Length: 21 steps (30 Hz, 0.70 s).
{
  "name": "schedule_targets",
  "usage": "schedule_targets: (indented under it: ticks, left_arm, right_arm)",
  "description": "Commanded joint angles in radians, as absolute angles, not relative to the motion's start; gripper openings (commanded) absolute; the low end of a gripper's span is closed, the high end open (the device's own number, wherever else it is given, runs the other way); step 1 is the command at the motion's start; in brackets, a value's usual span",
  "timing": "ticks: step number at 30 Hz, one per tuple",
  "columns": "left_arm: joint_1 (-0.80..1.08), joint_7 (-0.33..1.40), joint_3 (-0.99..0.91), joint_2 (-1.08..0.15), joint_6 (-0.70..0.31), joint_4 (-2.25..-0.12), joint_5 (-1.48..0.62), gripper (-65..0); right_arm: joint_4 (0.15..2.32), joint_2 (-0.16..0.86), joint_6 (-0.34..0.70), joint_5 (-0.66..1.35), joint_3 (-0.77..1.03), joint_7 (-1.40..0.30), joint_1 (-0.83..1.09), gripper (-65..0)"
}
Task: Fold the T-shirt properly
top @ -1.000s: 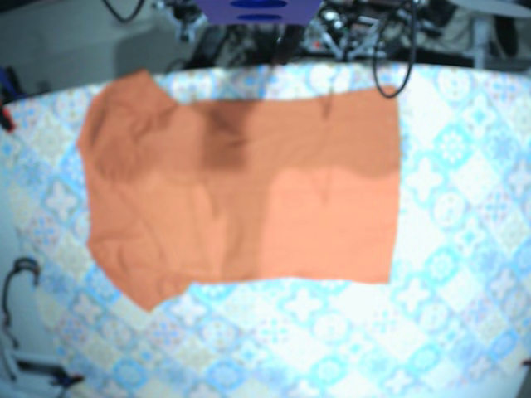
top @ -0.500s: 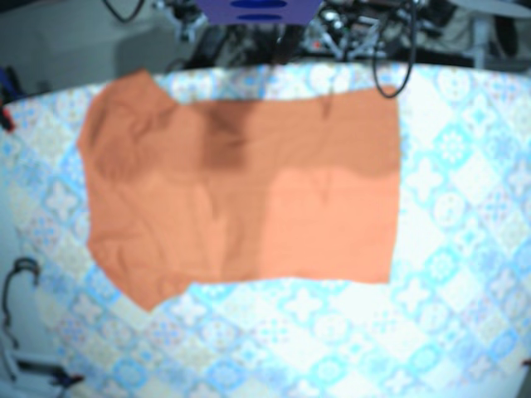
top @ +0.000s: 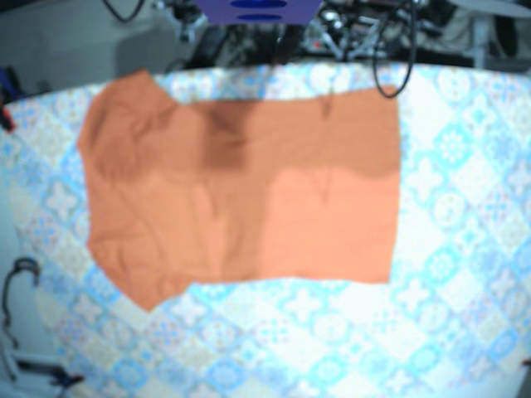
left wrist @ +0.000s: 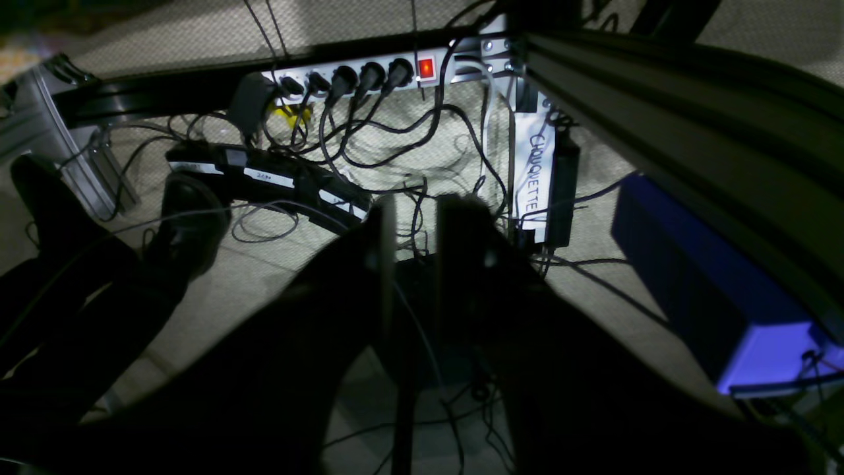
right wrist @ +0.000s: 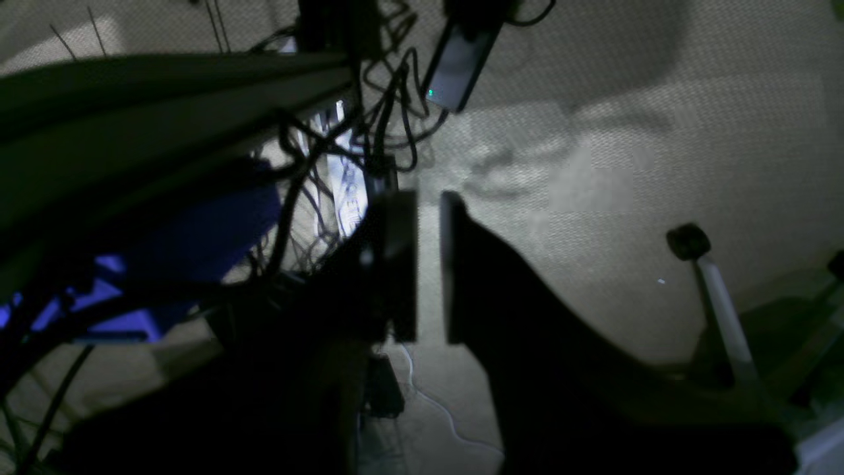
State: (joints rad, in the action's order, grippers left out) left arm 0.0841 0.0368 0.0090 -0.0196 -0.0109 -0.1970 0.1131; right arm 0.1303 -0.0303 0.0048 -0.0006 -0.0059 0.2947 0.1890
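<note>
Now I see the shirt (top: 241, 182) flat on the table (top: 465, 249); left claw (left wrist: 422, 227) and right claw (right wrist: 428, 264) both narrow, empty

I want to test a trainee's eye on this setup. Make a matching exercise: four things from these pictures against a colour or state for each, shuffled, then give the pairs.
Things:
1. T-shirt
2. tablecloth
3. power strip
4. box

Descriptions:
A. plain blue
B. red switch lit
C. orange, spread out
D. pale, with a blue tile pattern

Pairs: 1-C; 2-D; 3-B; 4-A
</note>
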Motion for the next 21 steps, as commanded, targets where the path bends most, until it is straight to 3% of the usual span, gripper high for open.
schedule_targets:
  ticks: [1, 8, 19, 21]
  left_arm:
    - [0.107, 0.031, 0.007, -0.039, -0.007, -0.219, 0.117, -55.6]
    - [0.328, 0.036, 0.053, -0.160, -0.008, -0.501, 0.199, -55.5]
    - [0.685, 0.027, 0.157, -0.418, -0.005, -0.918, 0.214, -55.4]
    - [0.762, 0.027, 0.151, -0.473, -0.005, -1.017, 0.213, -55.4]
  right_arm:
    - [0.131, -0.030, 0.004, -0.007, -0.008, 0.326, 0.214, -58.3]
    - [0.160, 0.021, 0.004, -0.013, -0.010, 0.476, 0.387, -58.3]
    - [0.513, 0.145, -0.002, -0.246, 0.001, 0.503, 0.743, -58.3]
    - [0.630, 0.182, -0.041, -0.282, 0.002, 0.503, 0.812, -58.3]
